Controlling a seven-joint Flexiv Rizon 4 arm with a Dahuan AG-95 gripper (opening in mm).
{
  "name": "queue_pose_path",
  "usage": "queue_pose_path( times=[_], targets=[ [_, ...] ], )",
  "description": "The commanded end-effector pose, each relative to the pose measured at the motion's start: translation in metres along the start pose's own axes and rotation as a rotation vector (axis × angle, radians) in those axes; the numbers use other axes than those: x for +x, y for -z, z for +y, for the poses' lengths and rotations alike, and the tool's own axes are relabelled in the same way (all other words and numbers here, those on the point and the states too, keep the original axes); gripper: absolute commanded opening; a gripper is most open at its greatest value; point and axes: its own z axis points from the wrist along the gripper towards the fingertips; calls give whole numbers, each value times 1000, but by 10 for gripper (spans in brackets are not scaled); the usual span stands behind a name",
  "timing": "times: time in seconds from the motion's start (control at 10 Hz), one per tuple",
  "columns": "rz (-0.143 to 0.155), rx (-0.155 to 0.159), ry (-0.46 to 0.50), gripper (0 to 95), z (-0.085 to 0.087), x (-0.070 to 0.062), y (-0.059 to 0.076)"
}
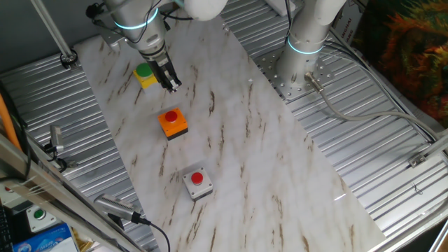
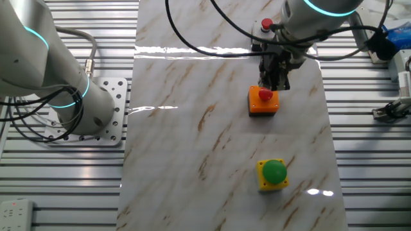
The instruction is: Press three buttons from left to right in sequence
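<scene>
Three button boxes stand in a row on the marble board (image 1: 231,140). The yellow box with a green button (image 1: 145,75) (image 2: 273,174) is at one end. The orange box with a red button (image 1: 172,122) (image 2: 264,101) is in the middle. The light-grey box with a red button (image 1: 197,182) (image 2: 266,25) is at the other end, partly hidden by the arm in the other fixed view. My gripper (image 1: 172,85) (image 2: 275,82) points down, raised over the board between the yellow and orange boxes and close to the orange one. Its dark fingertips touch no button.
A second arm's base (image 1: 305,52) (image 2: 77,106) is bolted beside the board. A white box with a green button (image 1: 38,215) lies near blue packaging (image 1: 49,238) at the table corner. A metal-cased camera with a cable (image 1: 115,208) lies near the grey box.
</scene>
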Motion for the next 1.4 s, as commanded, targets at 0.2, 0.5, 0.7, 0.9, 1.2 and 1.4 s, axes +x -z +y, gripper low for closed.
queue_pose_path(
  times=[0.2, 0.5, 0.7, 0.9, 1.2, 1.4],
  targets=[
    [-4, 1, 73, 0, -62, 22, -1],
    [-10, 5, 101, 0, -96, 34, -10],
    [-18, 7, 117, 0, -114, 30, -24],
    [-17, 1, 129, 0, -132, 14, -28],
    [-17, 0, 141, 0, -146, -2, -37],
    [-22, -9, 152, 0, -164, 0, -51]
  ],
)
